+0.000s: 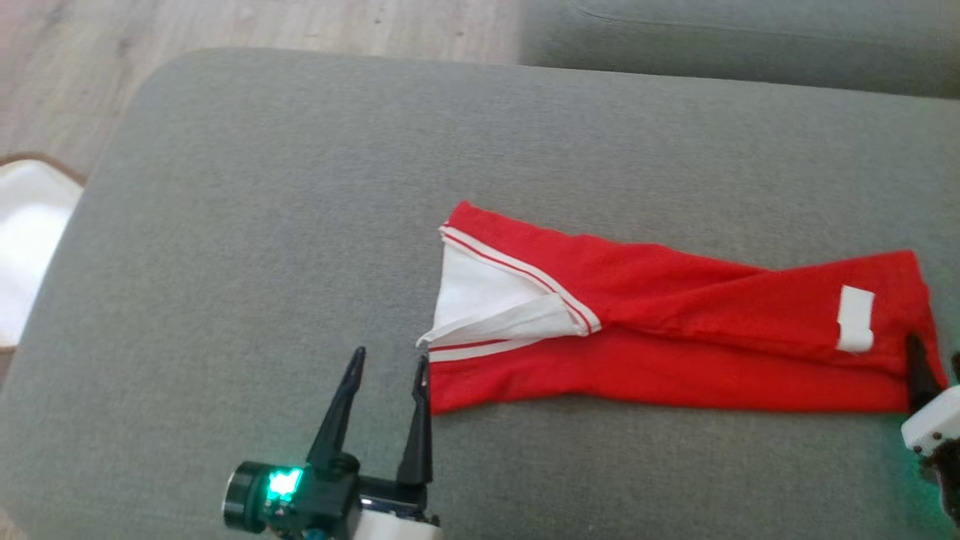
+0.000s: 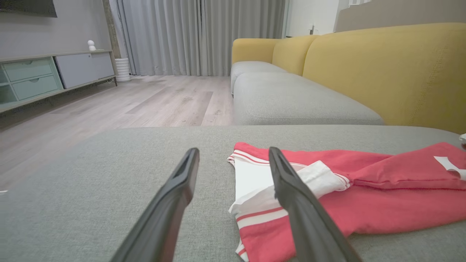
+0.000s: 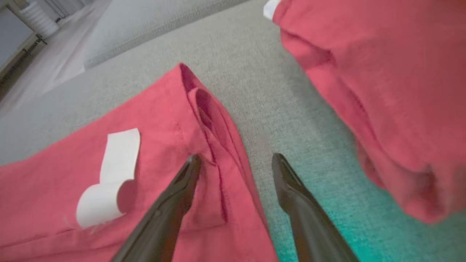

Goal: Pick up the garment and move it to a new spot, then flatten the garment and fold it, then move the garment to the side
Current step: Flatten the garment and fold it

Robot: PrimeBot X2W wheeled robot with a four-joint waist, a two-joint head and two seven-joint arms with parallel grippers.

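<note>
A: What does the garment point(image 1: 675, 337) look like?

B: Red cloth, folded into a long, narrow band with a few creases across it. One end has white stripes point(image 1: 525, 270) along the edge and a white panel point(image 1: 480, 296) turned open. A white label point(image 1: 855, 319) sits near the other end, its lower part curled up.

A: Where is it?

B: On the grey sofa cushion point(image 1: 300, 187), right of centre and towards the near edge. Wooden floor point(image 1: 225, 30) shows beyond the far left corner.

A: And the left end effector point(image 1: 391, 355)?

B: Its fingers stand well apart with nothing between them. It is over the cushion at the garment's near left corner. The right-hand finger point(image 1: 420, 405) is just beside the striped edge; I cannot tell whether it touches.

A: The right end effector point(image 3: 236, 158)?

B: Also spread wide and holding nothing. It is at the garment's right end, near the label. In the wrist view one finger point(image 3: 178, 196) lies over the red hem and the other point(image 3: 291, 189) over bare cushion. Whether the first presses on the cloth I cannot tell.

A: Which way does the garment run?

B: Its long axis goes left to right across the cushion, striped end pointing left, label end right. The far edge slants a little nearer towards the right.
</note>
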